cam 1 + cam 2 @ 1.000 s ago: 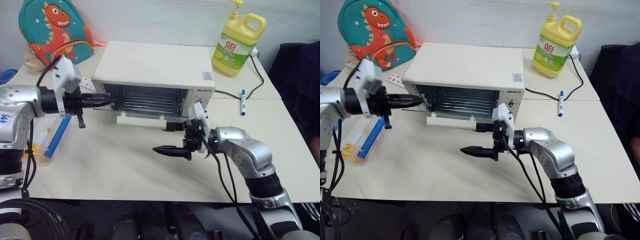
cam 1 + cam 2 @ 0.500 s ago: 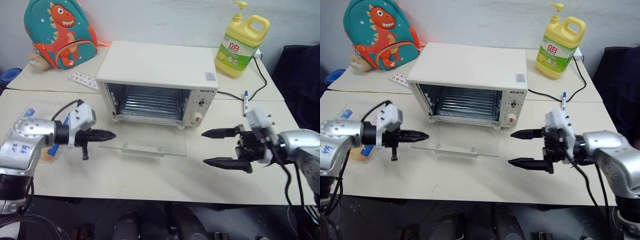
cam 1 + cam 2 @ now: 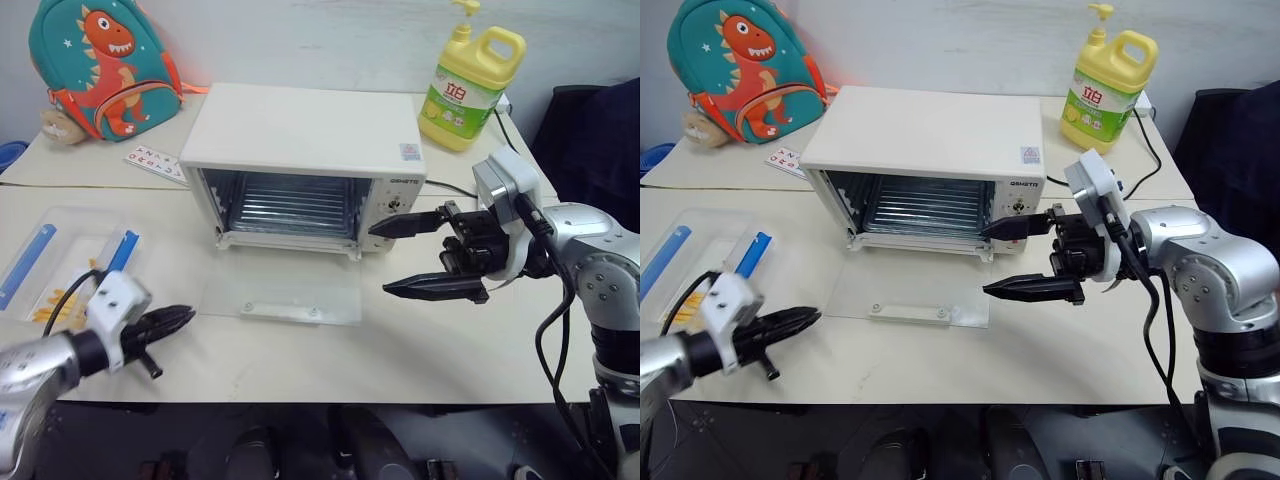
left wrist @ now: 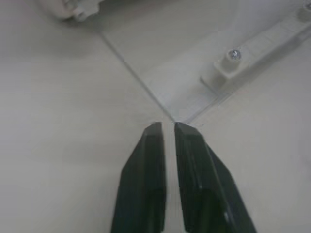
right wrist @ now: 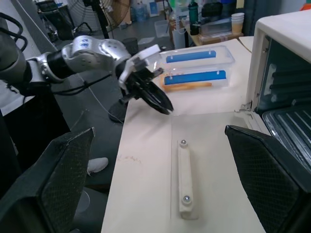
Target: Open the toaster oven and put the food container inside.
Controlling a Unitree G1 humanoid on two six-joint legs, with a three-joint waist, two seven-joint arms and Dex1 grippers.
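Clear plastic marks the food container (image 3: pixel 60 275), which is seen at the far left of the cream bench (image 3: pixel 300 350), with blue clips along its sides and yellow strips inside; it lies well apart from the oven and is touched by neither tool. Just in front of it, near the bench's front edge, the left tool (image 3: pixel 172 320) is held empty, pointing toward the lowered door; in the left wrist view its 2 black fingers (image 4: pixel 146 165) are seen nearly together, with only a thin slit between them, close to the corner of the glass. Behind, a teal dinosaur backpack (image 3: pixel 100 60) is propped against the wall. At the middle, the toaster oven (image 3: pixel 310 150) is found open: its glass door (image 3: pixel 285 298) is dropped flat on the bench with the white bar handle (image 5: pixel 184 182) facing up, and the wire rack is exposed inside. To the right of the door, the right tool (image 3: pixel 415 257) is held above the bench with its jaws spread wide and nothing between them, the tips pointing left in front of the oven's knob panel. A yellow detergent jug (image 3: pixel 470 75) is seen at the back right.
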